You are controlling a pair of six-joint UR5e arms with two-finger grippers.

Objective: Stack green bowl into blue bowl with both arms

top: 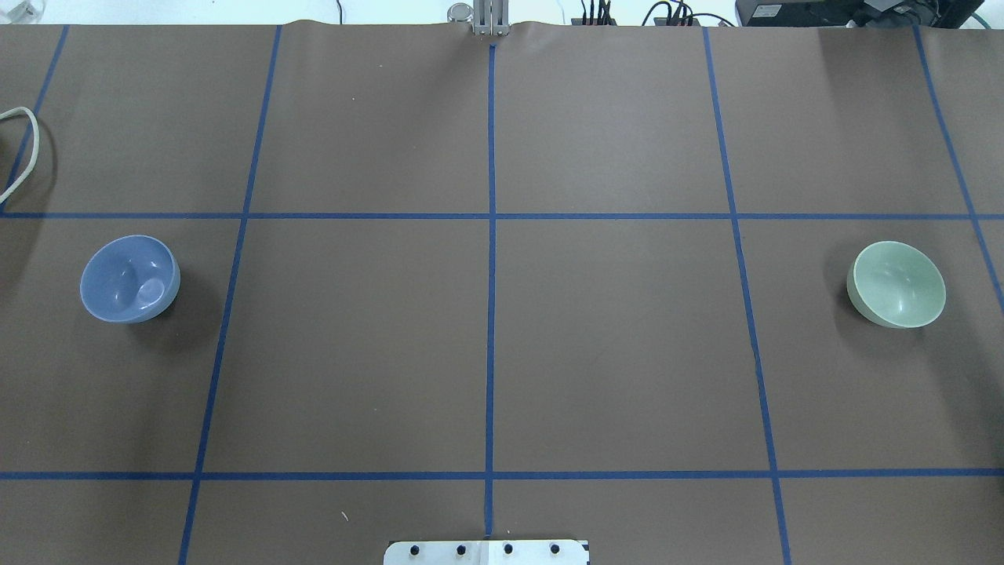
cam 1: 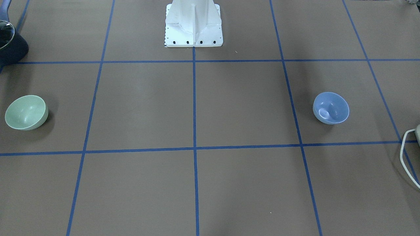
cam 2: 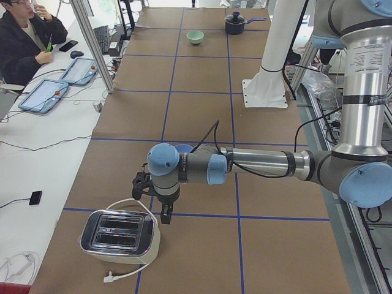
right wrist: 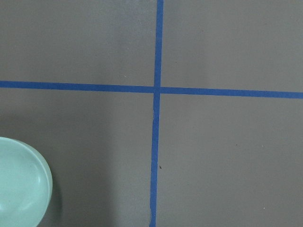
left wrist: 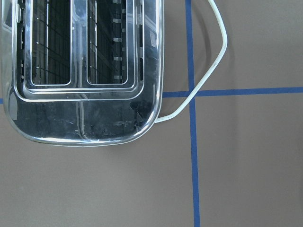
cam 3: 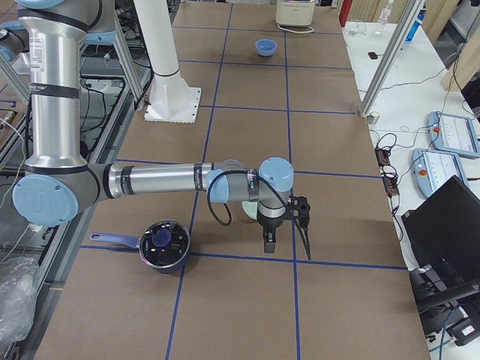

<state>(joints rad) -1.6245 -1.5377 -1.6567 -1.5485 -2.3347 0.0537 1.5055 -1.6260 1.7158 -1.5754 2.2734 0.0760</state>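
Hanging well above the brown bench (top: pixel 353 353), the left gripper (cam 2: pixel 153 199) points down at the robot's left end of the surface. It shows only in a side view, so I cannot tell whether its jaws are apart or together. Its wrist camera looks straight down on a chrome two-slot toaster (left wrist: pixel 85 71) and a white cord (left wrist: pixel 215 61) looping beside it. The blue bowl (top: pixel 129 278) sits upright on the bench near this gripper, partly hidden behind the left arm (cam 2: pixel 257 164) in the side view.

At the opposite end, the right gripper (cam 3: pixel 289 236) also points down above the bench. Again only a side view shows it, and I cannot tell how wide it stands. The green bowl (top: pixel 896 284) sits upright close by, at the lower left corner of the right wrist view. A dark pot (cam 3: pixel 163 244) rests near the right arm (cam 3: pixel 157 180).

Both bowls are well apart, one at each end, with the white pedestal (cam 1: pixel 193 24) between them at the robot's edge. Blue tape lines (top: pixel 491 275) divide the bench into squares.
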